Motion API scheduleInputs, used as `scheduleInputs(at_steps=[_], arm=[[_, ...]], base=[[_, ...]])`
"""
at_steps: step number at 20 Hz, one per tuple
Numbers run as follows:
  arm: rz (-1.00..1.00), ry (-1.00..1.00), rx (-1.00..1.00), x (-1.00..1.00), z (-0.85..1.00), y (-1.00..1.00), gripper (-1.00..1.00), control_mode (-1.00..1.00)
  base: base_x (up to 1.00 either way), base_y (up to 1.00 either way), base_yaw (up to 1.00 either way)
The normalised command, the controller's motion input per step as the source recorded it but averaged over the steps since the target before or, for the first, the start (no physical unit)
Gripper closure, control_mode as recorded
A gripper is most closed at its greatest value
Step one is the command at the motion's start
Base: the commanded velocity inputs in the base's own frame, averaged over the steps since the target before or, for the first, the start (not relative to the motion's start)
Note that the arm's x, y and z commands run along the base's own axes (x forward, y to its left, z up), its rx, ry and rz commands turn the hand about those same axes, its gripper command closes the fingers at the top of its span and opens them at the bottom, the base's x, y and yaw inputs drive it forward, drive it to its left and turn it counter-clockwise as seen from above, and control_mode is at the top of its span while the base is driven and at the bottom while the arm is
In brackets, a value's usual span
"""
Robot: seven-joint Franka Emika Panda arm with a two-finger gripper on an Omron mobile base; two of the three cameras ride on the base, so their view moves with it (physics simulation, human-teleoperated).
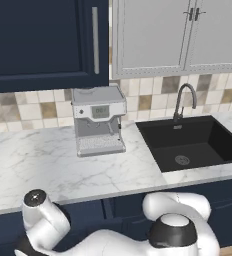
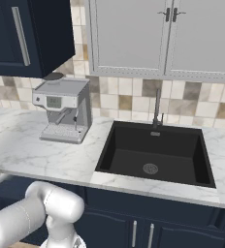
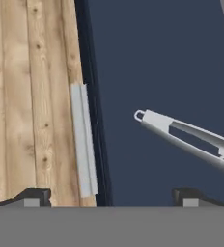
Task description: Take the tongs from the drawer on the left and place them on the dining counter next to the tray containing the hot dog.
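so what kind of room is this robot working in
A home kitchen, by the look of it, and rendered. A marble counter carries a coffee machine beside a black sink with a tap, under wall cabinets and a tiled backsplash. The hand view looks down into an open navy drawer holding tongs.

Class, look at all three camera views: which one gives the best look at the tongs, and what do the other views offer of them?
The hand view. It looks down into the open drawer, where the tongs lie on the navy floor, joined end and both arms visible. The left and right base views look over the marble counter and sink, so they give nothing of the tongs.
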Motion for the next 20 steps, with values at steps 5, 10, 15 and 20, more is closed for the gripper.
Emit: scheduleInputs(at_steps=[5,10,15,20], arm=[[0.01,0.23,-0.01,0.26,-0.10,0.05,-1.00,-1.00],[0.00,0.23,-0.03,0.27,-0.07,0.14,-1.00,-1.00],[0.01,0.23,-0.10,0.03,-0.14,0.31,-1.00,-1.00],[0.00,0.15,-0.13,0.00,-0.32,0.36,-1.00,-1.00]], base=[[0.00,0.00,0.00],[0.00,0.00,0.00],[0.00,0.00,0.00],[0.00,0.00,0.00]])
